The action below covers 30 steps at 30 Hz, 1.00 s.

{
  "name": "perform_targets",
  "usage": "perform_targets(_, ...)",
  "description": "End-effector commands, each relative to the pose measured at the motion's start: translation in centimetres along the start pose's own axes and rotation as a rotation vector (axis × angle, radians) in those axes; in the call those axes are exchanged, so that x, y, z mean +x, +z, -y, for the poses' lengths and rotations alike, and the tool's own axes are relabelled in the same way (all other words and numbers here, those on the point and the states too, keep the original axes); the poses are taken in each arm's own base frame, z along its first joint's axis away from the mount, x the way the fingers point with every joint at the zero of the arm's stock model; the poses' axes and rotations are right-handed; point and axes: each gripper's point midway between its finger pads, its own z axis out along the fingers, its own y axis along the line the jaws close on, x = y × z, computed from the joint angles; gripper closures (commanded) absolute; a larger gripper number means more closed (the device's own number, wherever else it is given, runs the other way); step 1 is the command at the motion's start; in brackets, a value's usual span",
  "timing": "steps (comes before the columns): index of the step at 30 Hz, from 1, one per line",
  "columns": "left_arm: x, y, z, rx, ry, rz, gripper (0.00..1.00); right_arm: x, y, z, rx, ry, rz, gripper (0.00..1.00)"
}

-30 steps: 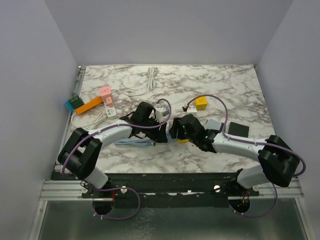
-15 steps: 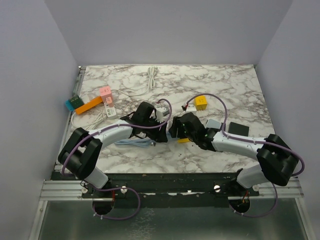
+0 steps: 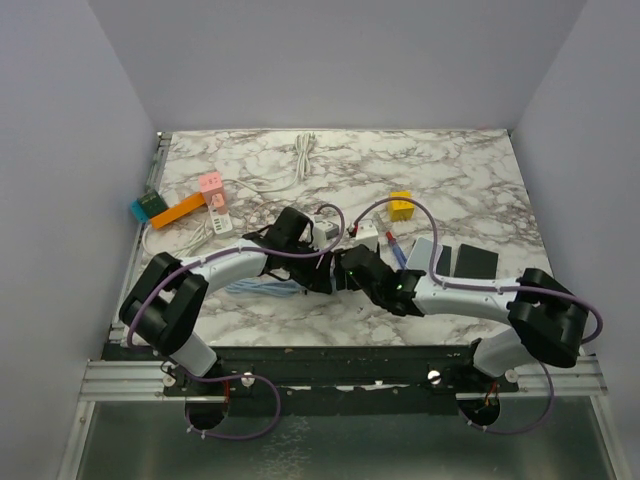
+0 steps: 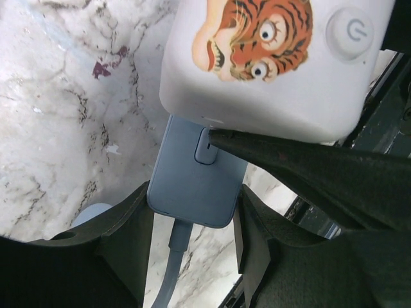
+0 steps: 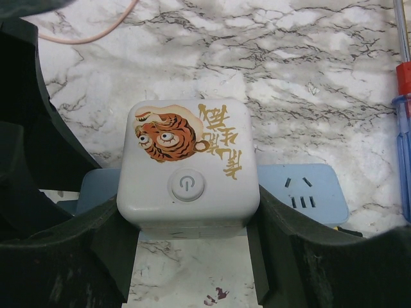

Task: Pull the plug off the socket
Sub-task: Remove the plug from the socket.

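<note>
Fingers (image 4: pixel 122 256) of left gripper (image 4: pixel 192 205) are clamped on the blue socket strip (image 4: pixel 192 186), one on each long side, just above where its cable (image 4: pixel 174 256) exits. Right gripper (image 5: pixel 189 212) is closed on the white cube plug (image 5: pixel 189 163), fingers (image 5: pixel 96 250) pressing two opposite side walls, tiger sticker & power button facing my wrist cam. Plug sits on the strip's face, centre-front of the table (image 3: pixel 450 170), between my two wrists, which are close together in top view.

Key relation: strip's long axis runs straight thru my right jaws. Blue shows past both fingers, w/ a spare outlet (image 5: pixel 302 189) off to one side. The cube stands off the strip's face toward the right wrist cam. So pull dir, as I judge it, is straight back along the right gripper's approach axis, perpendicular to the strip face. Right arm pulls, left only anchors. Sideways tilt would prob bind the pins. Pins & seam are hidden, so can't tell if plug has lifted at all.
</note>
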Motion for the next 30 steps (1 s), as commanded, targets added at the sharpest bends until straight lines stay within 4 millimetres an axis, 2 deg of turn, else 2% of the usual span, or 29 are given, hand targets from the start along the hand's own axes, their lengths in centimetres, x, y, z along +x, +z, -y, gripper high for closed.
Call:
perform_targets(1, 0.4, -0.2, -3.9, -0.163, -0.060, -0.009, 1.00, -0.6, -0.4, -1.1, 0.038, -0.040, 0.049, 1.00)
perform_targets(15, 0.4, -0.2, -3.9, -0.157, -0.068, -0.005, 1.00, -0.6, -0.8, -2.0, 0.052, 0.024, 0.062, 1.00)
perform_targets(24, 0.5, -0.3, -4.0, -0.159, -0.068, -0.005, 1.00, 0.4, 0.6, 1.7, 0.085, 0.184, -0.041, 1.00)
perform_targets(30, 0.5, -0.3, -4.0, -0.161, -0.069, -0.005, 1.00, 0.1, 1.3, 3.4, 0.095, 0.273, -0.070, 1.00)
